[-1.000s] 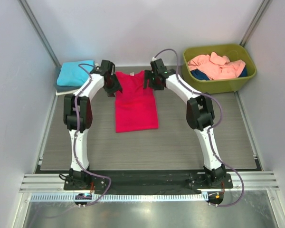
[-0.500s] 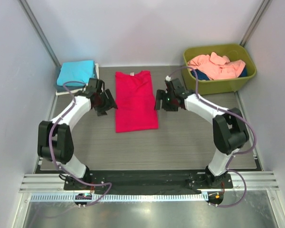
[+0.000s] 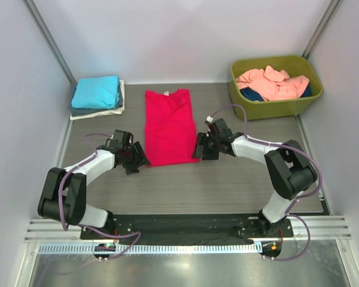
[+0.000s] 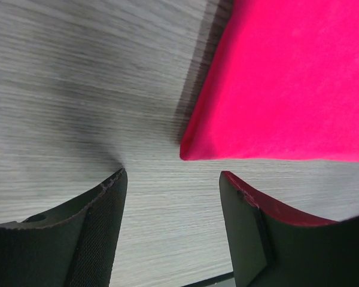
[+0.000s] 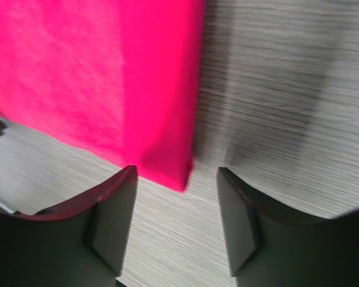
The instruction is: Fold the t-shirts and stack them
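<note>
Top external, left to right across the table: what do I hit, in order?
stack of folded t-shirts with a turquoise one on top → left gripper, open → flat crimson-pink cloth t-shirt → right gripper, open → olive-green plastic tub holding crumpled salmon-pink t-shirts

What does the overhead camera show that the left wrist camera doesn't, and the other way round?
Only overhead: the folded stack topped by a turquoise t-shirt, the olive tub holding crumpled shirts, and the right hand beside the crimson-pink t-shirt, at its right edge. Only left wrist: the left hand close up, open, with the shirt's near corner just ahead of it, not gripped. Both: the crimson-pink t-shirt lying on the grey table.
</note>
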Available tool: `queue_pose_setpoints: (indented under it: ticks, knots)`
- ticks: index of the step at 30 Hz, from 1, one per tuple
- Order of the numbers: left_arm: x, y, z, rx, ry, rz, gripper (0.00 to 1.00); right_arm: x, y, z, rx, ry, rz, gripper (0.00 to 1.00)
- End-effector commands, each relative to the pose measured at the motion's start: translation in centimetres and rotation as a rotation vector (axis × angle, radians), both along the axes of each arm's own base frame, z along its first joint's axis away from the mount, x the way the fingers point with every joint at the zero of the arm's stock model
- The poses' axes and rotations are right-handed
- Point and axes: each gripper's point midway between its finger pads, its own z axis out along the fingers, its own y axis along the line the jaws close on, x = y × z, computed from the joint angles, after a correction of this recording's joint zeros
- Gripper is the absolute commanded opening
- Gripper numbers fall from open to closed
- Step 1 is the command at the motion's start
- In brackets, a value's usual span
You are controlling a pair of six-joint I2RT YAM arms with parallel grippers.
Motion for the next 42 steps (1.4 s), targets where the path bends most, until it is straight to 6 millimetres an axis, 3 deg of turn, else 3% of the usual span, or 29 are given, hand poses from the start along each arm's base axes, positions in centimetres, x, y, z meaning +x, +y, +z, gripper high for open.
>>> queue_pose_setpoints:
  ticks: [1, 8, 17, 20, 22, 25, 32, 37, 42]
  knots:
    - [1.9, -1.0, 1.4, -0.054, -0.111, 0.000, 0.64, 0.4, 1.6, 0.2, 0.070, -0.026, 0.004, 0.60]
    - [1.8, -1.1, 0.0, -0.066, -0.108, 0.011, 0.59, -0.1, 1.2, -0.9, 0.052, -0.012, 0.001, 0.33]
    - [1.2, -1.7, -0.9, -0.096, -0.092, -0.002, 0.43, -0.4, 0.8, -1.7, 0.033, -0.001, 0.002, 0.22]
    - [1.3, -1.6, -1.0, -0.089, -0.100, 0.002, 0.31, -0.4, 0.8, -1.8, 0.031, 0.002, 0.002, 0.17]
    - [1.6, -1.6, -1.0, -0.087, -0.108, 0.006, 0.14, -0.3, 0.7, -1.8, 0.030, 0.003, 0.000, 0.11]
    - [1.8, -1.6, -0.9, -0.090, -0.116, 0.012, 0.02, -0.4, 0.8, -1.7, 0.032, 0.002, 0.004, 0.01]
    - [0.9, -2.1, 0.6, -0.101, -0.147, -0.007, 0.00, -1.3, 0.1, -0.6, 0.023, -0.012, 0.008, 0.01]
    - [-1.6, -2.6, 1.9, -0.063, -0.130, -0.032, 0.00, -2.8, -1.0, 0.5, 0.015, -0.026, 0.005, 0.01]
    - [-4.3, -3.9, 4.3, -0.062, -0.169, -0.066, 0.00, -5.7, -2.3, 2.7, 0.027, -0.056, 0.005, 0.01]
